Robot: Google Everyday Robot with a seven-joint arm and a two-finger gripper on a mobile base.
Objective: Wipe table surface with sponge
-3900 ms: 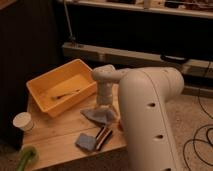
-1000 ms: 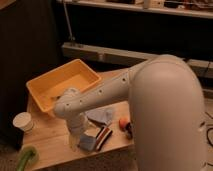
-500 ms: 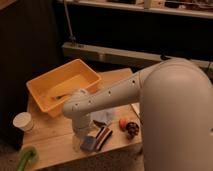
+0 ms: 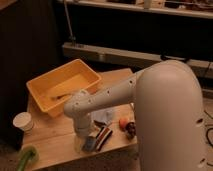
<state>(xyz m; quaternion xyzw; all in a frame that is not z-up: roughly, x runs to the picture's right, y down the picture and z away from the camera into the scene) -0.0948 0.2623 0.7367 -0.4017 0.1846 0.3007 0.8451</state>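
The table surface is a small light wooden top with plank grain. The sponge, a small blue-grey pad, lies flat near its front edge. My white arm reaches in from the right and bends down over the table. My gripper points down just left of the sponge, low over the wood. It is open, and I see nothing between its fingers. The arm's big upper body hides the table's right side.
A yellow plastic tray sits at the back left. A striped block lies right of the sponge, a pale cloth behind it, and an orange item beyond. A white cup stands at the left edge.
The wrist has shifted to the left and toward the table's front edge, ending beside the sponge. The sponge, block and cloth have not moved.
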